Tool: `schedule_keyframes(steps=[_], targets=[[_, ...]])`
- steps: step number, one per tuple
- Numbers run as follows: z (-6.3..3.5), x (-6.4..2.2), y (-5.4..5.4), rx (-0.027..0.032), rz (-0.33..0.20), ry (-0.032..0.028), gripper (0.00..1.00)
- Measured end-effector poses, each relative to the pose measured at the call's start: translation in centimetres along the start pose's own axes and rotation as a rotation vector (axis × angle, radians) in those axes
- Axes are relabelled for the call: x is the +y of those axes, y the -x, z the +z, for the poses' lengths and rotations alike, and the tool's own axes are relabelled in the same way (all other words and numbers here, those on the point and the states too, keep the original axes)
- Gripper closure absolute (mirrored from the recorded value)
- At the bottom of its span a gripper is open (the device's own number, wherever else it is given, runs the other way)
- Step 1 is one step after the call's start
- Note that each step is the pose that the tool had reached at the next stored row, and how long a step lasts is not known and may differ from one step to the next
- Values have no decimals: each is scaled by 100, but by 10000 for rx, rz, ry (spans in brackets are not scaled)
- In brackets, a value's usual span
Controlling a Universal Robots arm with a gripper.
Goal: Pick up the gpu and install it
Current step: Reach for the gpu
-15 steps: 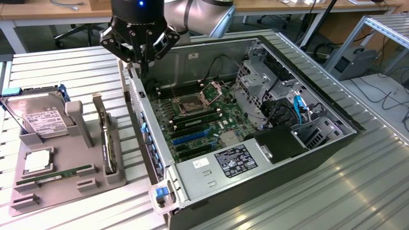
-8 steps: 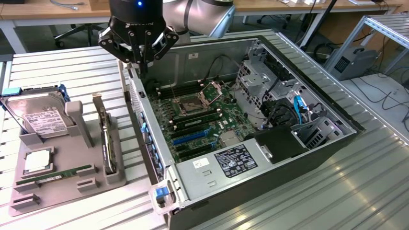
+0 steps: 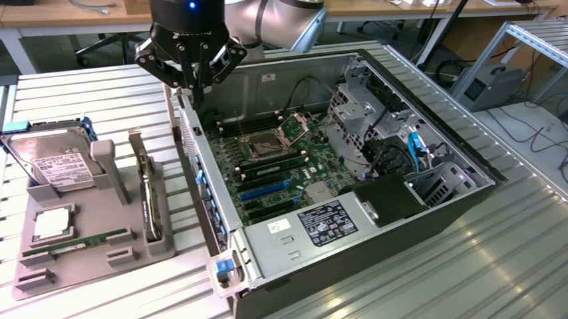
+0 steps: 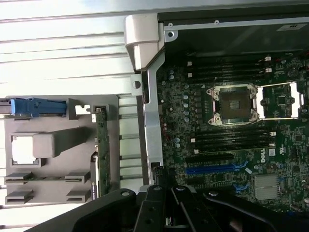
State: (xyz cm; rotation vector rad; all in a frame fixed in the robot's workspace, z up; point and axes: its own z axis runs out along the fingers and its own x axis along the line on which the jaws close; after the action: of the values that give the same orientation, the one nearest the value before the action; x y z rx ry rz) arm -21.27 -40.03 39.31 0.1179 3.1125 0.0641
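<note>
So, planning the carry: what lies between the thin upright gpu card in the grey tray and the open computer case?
Beside the gpu, just the grey tray's wall and a bare strip of slatted metal table; both views show it.

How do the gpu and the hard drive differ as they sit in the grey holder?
The gpu is a thin dark card; the hard drive is a thicker silver box with a white label. The gpu stands on edge in a slot; the hard drive sits tilted, label face showing. The gpu is nearer the computer case than the hard drive. Both rest in the grey holder, apart from the claw.
</note>
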Motion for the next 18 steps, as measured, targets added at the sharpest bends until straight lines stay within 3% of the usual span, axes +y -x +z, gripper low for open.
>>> schedule_keyframes(steps=[11, 18], targets=[[1, -13, -27, -2, 0, -15, 89], [0, -45, -179, -8, -2, -99, 89]])
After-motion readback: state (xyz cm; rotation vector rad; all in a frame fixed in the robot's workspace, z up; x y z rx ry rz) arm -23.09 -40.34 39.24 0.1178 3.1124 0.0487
